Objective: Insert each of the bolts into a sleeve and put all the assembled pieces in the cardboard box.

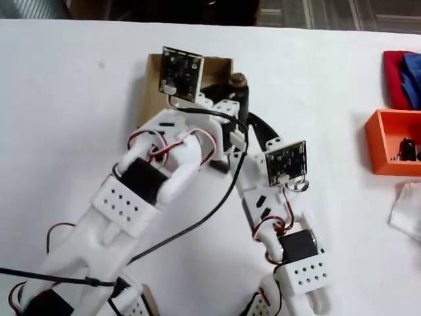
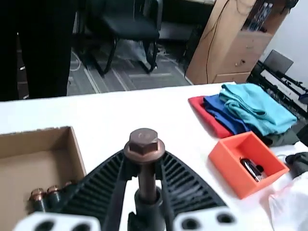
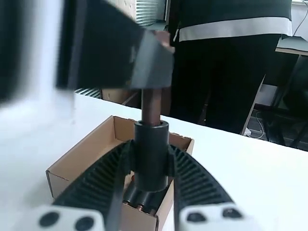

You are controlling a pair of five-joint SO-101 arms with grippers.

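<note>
Near the far edge of the tabletop, just beside a corner of the open brown cardboard box (image 2: 79,154), the two arms meet over one part. The left fingers (image 2: 101,187) are clenched on a copper-coloured hex-headed bolt (image 2: 144,143), pinching its shaft just under the head and holding it upright. The right fingers (image 3: 96,185) are clamped round a short black cylindrical sleeve (image 3: 151,139), and the bolt's shaft enters its top. Bare shaft shows between head and sleeve, so I judge the insertion begun but not seated. Several assembled pieces (image 2: 45,195) (copper heads on dark sleeves) lie inside the box against one wall.

The likeliest trouble is binding: if the two grips are not on one axis, pushing the bolt down could jam it or twist the sleeve out of the right fingers. Letting go of the bolt before it is home may leave it tilted. From the high view the pair seems to sit beside the box rather than over it, so a slip would send parts rolling on the tabletop. A black cable (image 1: 217,204) is draped between the arms and could snag on a wide swing.
</note>
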